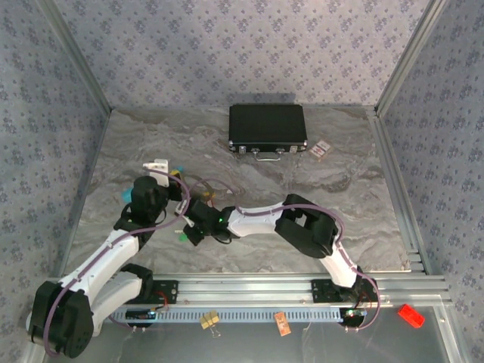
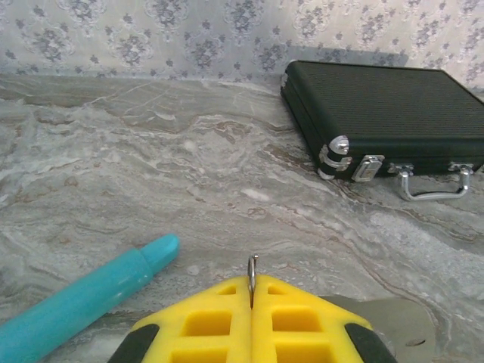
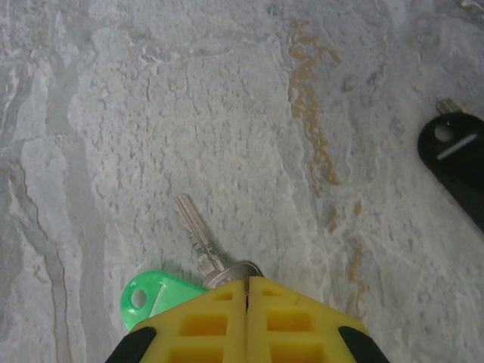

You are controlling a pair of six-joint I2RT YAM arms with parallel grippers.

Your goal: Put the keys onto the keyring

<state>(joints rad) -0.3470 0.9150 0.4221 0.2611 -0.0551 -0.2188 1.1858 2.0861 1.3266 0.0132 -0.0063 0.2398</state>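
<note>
The right gripper [image 3: 247, 281] has its yellow fingers pressed together, and the round metal top of the green-headed key [image 3: 198, 234] is nipped right at their tips. Its blade lies flat on the marbled table [image 3: 189, 113], pointing ahead and a little left of the jaws, and the green plastic head sits just beside the left finger. A dark-headed key [image 3: 454, 159] lies well off to the right of those jaws, ahead of them. The left gripper [image 2: 252, 283] is closed tight too, with a thin grey bit of wire, which looks like the keyring [image 2: 253, 266], poking out from the seam between its fingers. A teal pen [image 2: 91, 295] lies near its left finger, and the black case [image 2: 393, 106] sits well ahead to the right.
</note>
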